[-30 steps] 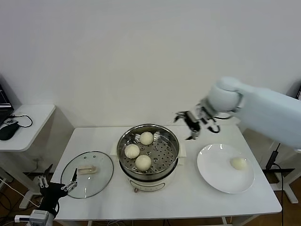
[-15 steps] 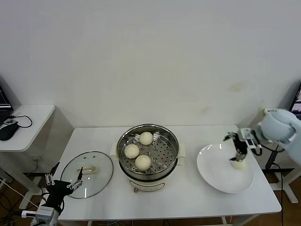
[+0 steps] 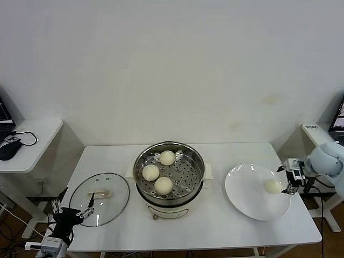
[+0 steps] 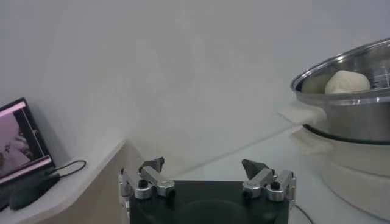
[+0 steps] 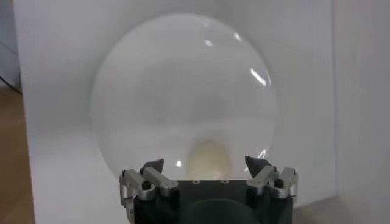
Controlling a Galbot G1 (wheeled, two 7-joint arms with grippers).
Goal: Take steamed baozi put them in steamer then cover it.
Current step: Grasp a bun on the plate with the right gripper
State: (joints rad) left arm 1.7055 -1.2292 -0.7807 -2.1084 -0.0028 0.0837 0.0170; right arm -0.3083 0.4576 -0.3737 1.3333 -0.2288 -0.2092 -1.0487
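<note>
Three baozi [image 3: 160,171] lie in the steel steamer [image 3: 141,161] on its white pot base in the middle of the table. A fourth baozi [image 3: 272,186] lies on the white plate [image 3: 244,193] at the right. My right gripper [image 3: 291,177] is open at the plate's right rim, just right of that baozi. In the right wrist view the baozi [image 5: 208,159] sits ahead of the open gripper [image 5: 206,165]. The glass cover [image 3: 99,198] lies flat on the table at the left. My left gripper [image 3: 70,210] is open and empty at the table's front left corner, by the cover's edge.
A side table with a black mouse [image 3: 9,148] and cable stands at the far left. The left wrist view shows the steamer [image 4: 347,103] with a baozi [image 4: 345,81] to one side, and a screen [image 4: 21,146] on the side table.
My right gripper has swung from behind the steamer over to the plate, passed above the baozi there, and now sits lower at the plate's right rim. The left gripper barely moved.
</note>
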